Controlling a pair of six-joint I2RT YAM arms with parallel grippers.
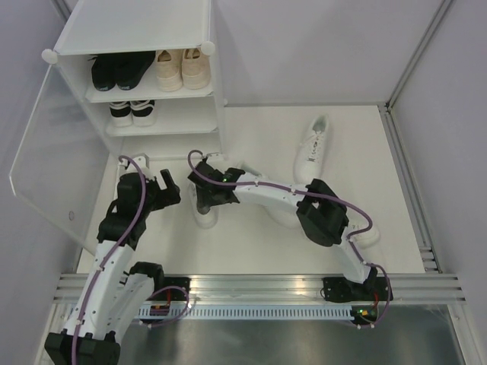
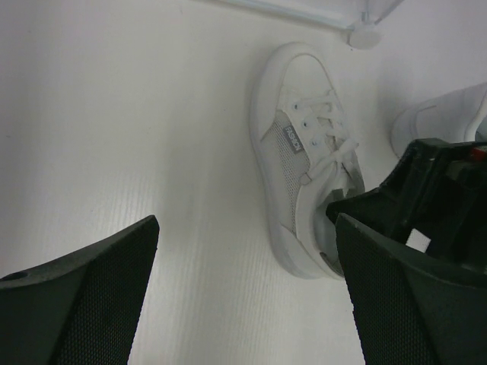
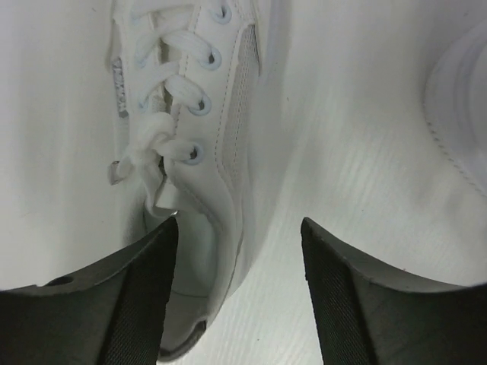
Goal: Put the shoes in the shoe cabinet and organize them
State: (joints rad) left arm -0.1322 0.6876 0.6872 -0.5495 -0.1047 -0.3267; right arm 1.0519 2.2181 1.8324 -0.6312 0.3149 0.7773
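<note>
The right pincer [image 3: 237,232] stands with its jaws apart over the heel end of a white lace-up sneaker [image 3: 202,99] lying on the white table [image 1: 251,243]. One finger [image 3: 114,304] sits over the shoe's opening and the other over bare table. The mesh side wall runs between them, unpinched, with the laces and toe stretching ahead. The edge of another white shoe [image 3: 464,106] shows ahead and to this pincer's right. The left pincer [image 2: 245,220] is spread wide and holds nothing, and the same sneaker lies ahead of it and slightly right. Beyond both pincers stands the shoe cabinet [image 1: 137,30], its frosted door [image 1: 46,144] swung open. It holds a black pair [image 1: 118,70] and a beige pair [image 1: 183,68] on the upper shelf, and a black-and-white pair [image 1: 131,112] below.
</note>
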